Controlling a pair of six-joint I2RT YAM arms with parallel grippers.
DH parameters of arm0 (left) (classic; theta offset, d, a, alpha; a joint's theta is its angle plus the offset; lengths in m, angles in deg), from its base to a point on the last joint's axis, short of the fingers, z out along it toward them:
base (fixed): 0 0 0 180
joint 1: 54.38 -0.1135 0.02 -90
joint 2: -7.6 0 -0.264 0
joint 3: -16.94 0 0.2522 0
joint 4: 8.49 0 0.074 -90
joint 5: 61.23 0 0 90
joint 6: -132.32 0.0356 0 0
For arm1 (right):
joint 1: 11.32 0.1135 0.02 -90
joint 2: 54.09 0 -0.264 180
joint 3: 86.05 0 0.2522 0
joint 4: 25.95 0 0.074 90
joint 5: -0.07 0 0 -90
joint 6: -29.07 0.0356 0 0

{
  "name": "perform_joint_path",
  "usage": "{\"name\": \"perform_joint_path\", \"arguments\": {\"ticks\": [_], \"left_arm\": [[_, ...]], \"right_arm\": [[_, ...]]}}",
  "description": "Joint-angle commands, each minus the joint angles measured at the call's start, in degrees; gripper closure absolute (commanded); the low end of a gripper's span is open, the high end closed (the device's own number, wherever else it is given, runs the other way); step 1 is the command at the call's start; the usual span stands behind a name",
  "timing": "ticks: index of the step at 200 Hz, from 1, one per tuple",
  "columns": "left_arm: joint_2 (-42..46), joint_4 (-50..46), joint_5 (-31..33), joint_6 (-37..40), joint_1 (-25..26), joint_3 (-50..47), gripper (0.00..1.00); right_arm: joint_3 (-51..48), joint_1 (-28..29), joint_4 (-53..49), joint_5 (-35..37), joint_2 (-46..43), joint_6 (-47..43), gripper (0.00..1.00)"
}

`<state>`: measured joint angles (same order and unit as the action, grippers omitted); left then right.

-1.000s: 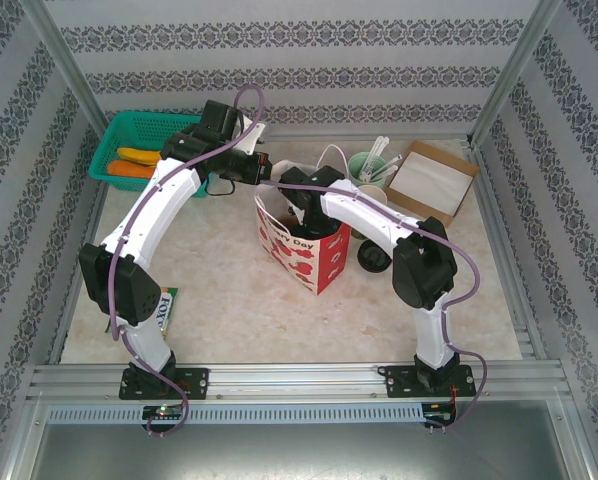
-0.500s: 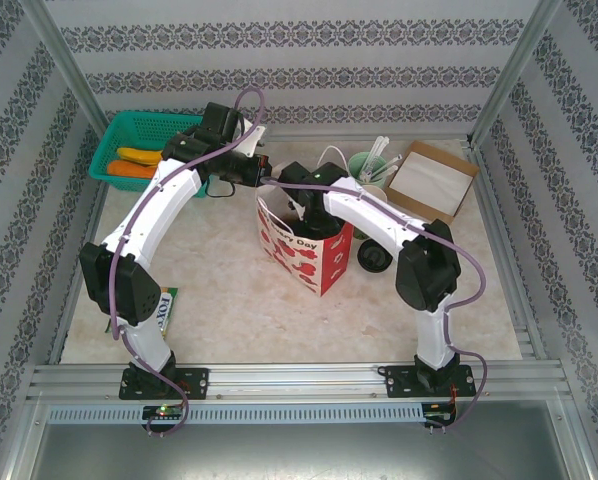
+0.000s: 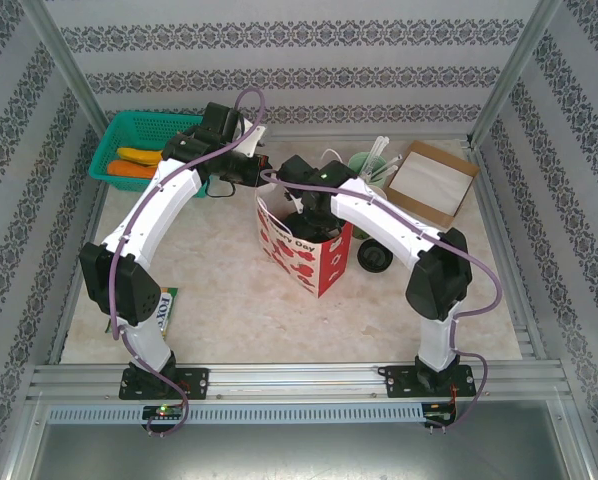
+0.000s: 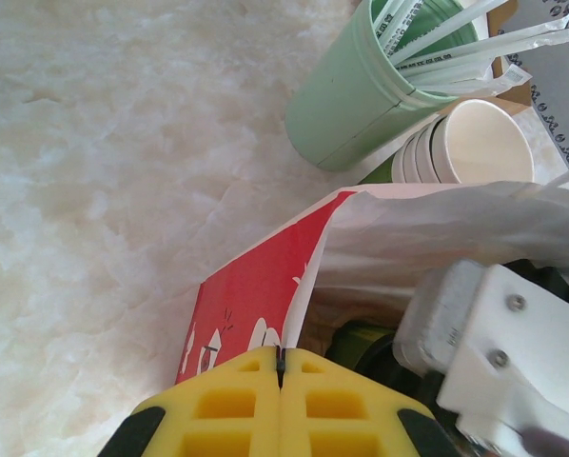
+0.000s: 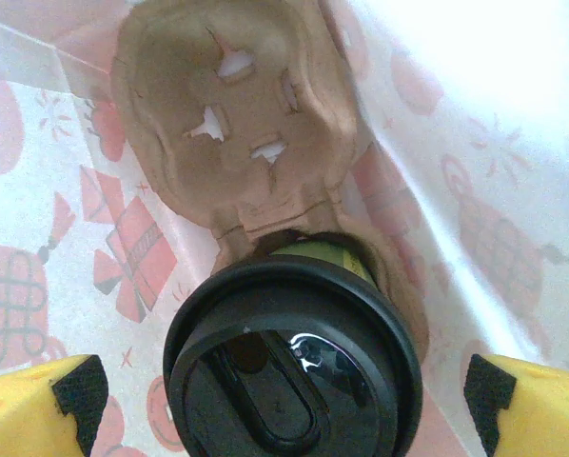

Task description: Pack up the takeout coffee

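right claw [image 5: 283, 392] spread | takeout coffee [image 5: 294, 328] between fingers, glossy round black lid | moulded pulp carrier [image 5: 227, 114] ahead | left claw [image 4: 281, 381] pinching paper bag [image 4: 256, 295] rim

The left arm [image 3: 164, 200] arches forward. The left hand [image 4: 281, 376] has its yellow fingers pressed flush, apparently clamped together. The right arm [image 3: 389, 225] bends leftward, wrist pitched down, and the right hand [image 5: 284, 400] is spread wide.

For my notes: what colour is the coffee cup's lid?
Black; the lid shows best in the right wrist view.
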<state>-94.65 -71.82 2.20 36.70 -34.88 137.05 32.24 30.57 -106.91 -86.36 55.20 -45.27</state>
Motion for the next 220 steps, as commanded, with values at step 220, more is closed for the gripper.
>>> {"name": "perform_joint_path", "arguments": {"ticks": [220], "left_arm": [[1.8,1.7,1.8,-1.2,0.4,0.3,1.0]], "right_arm": [[-9.3,3.5,11.7,10.3,-21.6,-2.2,0.02]]}}
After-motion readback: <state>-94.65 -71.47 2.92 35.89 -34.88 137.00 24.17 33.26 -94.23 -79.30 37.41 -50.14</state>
